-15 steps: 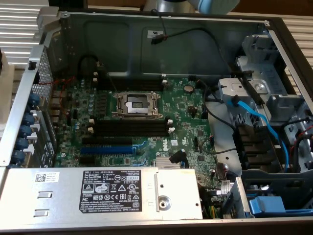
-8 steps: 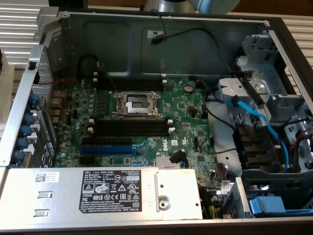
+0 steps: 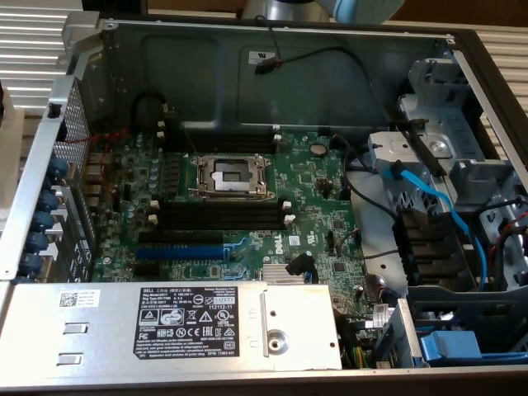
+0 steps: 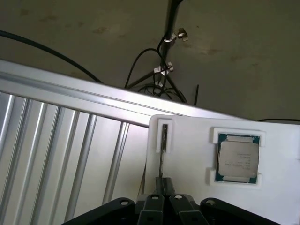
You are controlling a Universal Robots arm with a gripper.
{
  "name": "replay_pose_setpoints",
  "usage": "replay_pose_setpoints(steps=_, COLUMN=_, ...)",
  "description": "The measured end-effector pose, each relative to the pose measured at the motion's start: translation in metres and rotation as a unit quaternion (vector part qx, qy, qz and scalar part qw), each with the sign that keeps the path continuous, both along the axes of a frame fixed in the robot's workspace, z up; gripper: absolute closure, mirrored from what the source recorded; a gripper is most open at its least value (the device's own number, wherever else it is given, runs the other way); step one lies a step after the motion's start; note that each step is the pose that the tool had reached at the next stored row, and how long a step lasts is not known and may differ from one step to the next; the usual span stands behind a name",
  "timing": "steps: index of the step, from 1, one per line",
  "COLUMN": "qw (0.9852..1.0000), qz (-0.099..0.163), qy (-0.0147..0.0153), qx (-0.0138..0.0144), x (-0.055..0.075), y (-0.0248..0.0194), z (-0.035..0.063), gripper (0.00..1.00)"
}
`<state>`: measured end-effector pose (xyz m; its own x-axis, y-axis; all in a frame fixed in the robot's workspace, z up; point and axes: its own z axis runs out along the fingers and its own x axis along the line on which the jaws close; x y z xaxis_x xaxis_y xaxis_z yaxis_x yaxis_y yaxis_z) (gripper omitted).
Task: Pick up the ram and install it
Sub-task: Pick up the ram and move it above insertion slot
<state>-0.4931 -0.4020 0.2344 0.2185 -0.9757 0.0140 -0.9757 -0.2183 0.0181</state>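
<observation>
In the exterior view an open computer case [image 3: 247,66] lies on its side with the green motherboard [image 3: 313,190] facing up. The processor socket [image 3: 230,176] sits near the board's middle with its metal frame around it. Just below it run the long black slots [image 3: 219,216], side by side, with white latches at their ends. The blue expansion slot [image 3: 177,250] lies just below them, toward the exterior view's left. A grey power supply [image 3: 165,326] with a black label fills the near edge of the case. A blue cable [image 3: 437,206] curves across the drive bay on the exterior view's right. A piece of the arm [image 3: 285,8] shows above the far wall of the case.

In the wrist view the gripper [image 4: 164,186] is down at a white tray [image 4: 187,136] resting on the ribbed metal bench [image 4: 56,154]. The ram [image 4: 162,150] stands on edge in a narrow slot of that tray (seen edge-on, it reads as a thin dark line). The jaws are drawn close together with the ram's near end pinched between them. A processor chip [image 4: 237,158] lies flat in its own pocket of the tray, well apart from the ram. Beyond the bench's edge, black cables [image 4: 154,70] hang beside a thin pole [image 4: 171,18].
</observation>
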Motion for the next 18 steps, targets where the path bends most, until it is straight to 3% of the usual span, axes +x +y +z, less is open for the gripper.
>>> replay_pose_setpoints(steps=2, qw=1.0, qz=0.0, qy=0.0, qx=0.0, x=0.0, y=0.0, z=0.0, gripper=0.89)
replay_pose_setpoints(steps=4, qw=1.0, qz=0.0, qy=0.0, qx=0.0, x=0.0, y=0.0, z=0.0, gripper=0.83)
replay_pose_setpoints(steps=5, qw=1.0, qz=0.0, qy=0.0, qx=0.0, x=0.0, y=0.0, z=0.0, gripper=0.75)
replay_pose_setpoints(steps=9, qw=1.0, qz=0.0, qy=-0.0009, qx=0.0, x=0.0, y=0.0, z=-0.0006, gripper=0.75)
replay_pose_setpoints(steps=13, qw=0.9998, qz=0.001, qy=-0.0194, qx=0.0, x=0.0, y=0.0, z=-0.0021, gripper=0.75)
replay_pose_setpoints(steps=15, qw=0.9997, qz=0.002, qy=-0.0228, qx=0.0, x=-0.0001, y=-0.0001, z=-0.0044, gripper=0.75)
replay_pose_setpoints(steps=18, qw=0.9997, qz=0.001, qy=-0.023, qx=0.0, x=-0.0002, y=-0.0001, z=-0.0057, gripper=0.75)
